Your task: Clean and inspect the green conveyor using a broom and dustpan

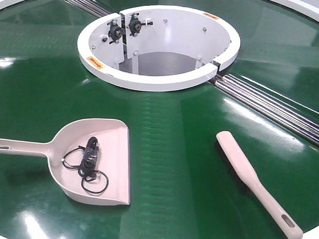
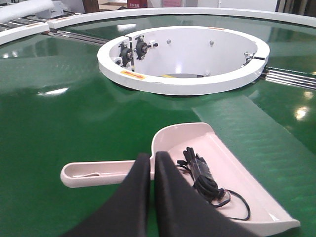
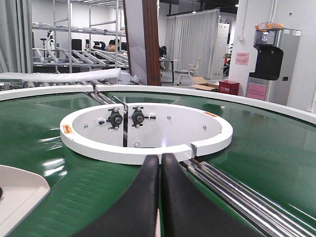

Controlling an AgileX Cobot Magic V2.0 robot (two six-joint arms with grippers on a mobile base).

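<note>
Dustpan holds black cable | broom apart | both grippers closed, empty

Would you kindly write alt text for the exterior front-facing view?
A dustpan holding a tangled black cable lies left on the green conveyor, and a broom lies right. The white ring-shaped hub sits behind them.

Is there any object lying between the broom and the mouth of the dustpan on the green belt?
Nothing visible does. Between the broom and the open mouth of the dustpan there is only bare green conveyor. The black cable bundle lies inside the pan.
</note>
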